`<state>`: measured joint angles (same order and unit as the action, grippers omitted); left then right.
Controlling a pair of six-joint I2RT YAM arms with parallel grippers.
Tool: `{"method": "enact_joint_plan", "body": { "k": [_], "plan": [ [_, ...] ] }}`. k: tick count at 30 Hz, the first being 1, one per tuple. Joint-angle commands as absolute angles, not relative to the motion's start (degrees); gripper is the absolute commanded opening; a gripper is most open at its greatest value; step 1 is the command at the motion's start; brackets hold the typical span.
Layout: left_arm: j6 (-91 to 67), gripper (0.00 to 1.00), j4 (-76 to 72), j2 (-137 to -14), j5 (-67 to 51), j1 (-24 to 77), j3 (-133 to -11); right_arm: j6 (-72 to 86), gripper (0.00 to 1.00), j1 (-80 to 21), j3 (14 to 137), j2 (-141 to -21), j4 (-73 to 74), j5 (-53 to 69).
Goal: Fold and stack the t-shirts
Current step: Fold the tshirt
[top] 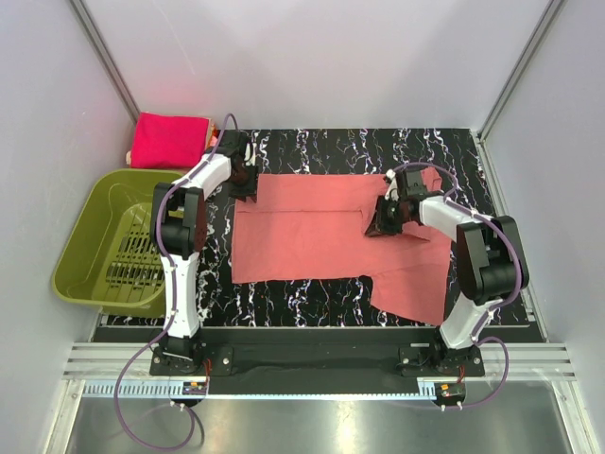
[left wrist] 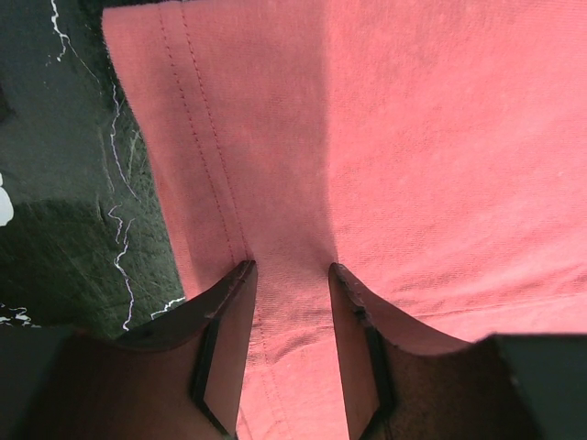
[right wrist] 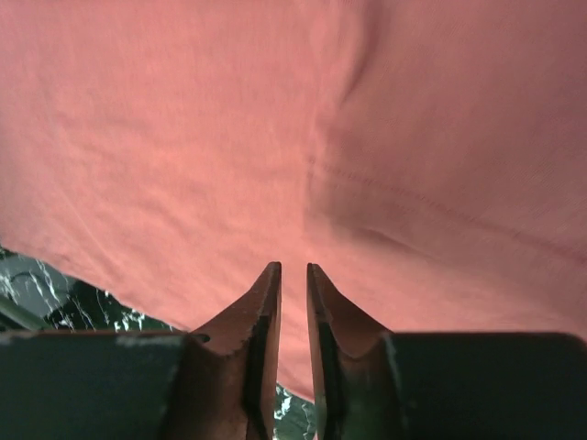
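A large salmon-coral t-shirt (top: 312,232) lies spread on the black marbled table (top: 312,147). A magenta-pink t-shirt (top: 170,140), folded flat, lies at the back left corner. My left gripper (top: 248,184) is at the salmon shirt's back left corner. In the left wrist view it (left wrist: 289,268) is open, its fingers astride the stitched hem (left wrist: 206,156). My right gripper (top: 378,224) is over the shirt's right part, near a sleeve (top: 421,180). In the right wrist view it (right wrist: 292,268) is nearly closed, just over the cloth (right wrist: 183,137), with a crease running up from the tips.
An olive-green plastic basket (top: 95,241) stands on the table's left end, beside the left arm. White walls close in the back and sides. A metal rail (top: 312,364) runs along the near edge at the arm bases.
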<state>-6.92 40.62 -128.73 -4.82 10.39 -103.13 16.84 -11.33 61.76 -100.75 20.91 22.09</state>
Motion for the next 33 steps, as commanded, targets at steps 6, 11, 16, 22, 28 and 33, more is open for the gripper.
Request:
{"method": "enact_joint_plan", "body": {
  "k": [6, 11, 16, 22, 28, 33],
  "plan": [
    [-5.7, 0.45, 40.5, -129.6, -4.5, 9.6, -104.2, 21.6, 0.36, -11.0, 64.6, -91.6, 23.0, 14.8],
    [-5.9, 0.45, 40.5, -128.9, -5.1, 9.6, -104.5, 21.3, 0.36, -1.1, 72.0, -97.2, 23.9, 12.2],
    [-7.3, 0.46, 40.7, -128.0, -6.4, 9.6, -105.9, 18.2, 0.42, 6.2, 80.7, -106.6, 24.0, 13.9],
    [-8.2, 0.47, 40.7, -128.7, -8.0, 9.6, -109.7, 16.4, 0.42, 11.3, 91.9, -117.9, 23.6, 19.2],
    [-8.4, 0.47, 40.8, -131.3, -7.9, 9.2, -113.8, 13.9, 0.39, 13.2, 102.2, -126.7, 23.3, 24.8],
    [-8.5, 0.47, 40.8, -133.7, -7.7, 8.4, -115.8, 10.9, 0.45, 14.0, 105.4, -129.6, 23.5, 25.4]
  ]
}}
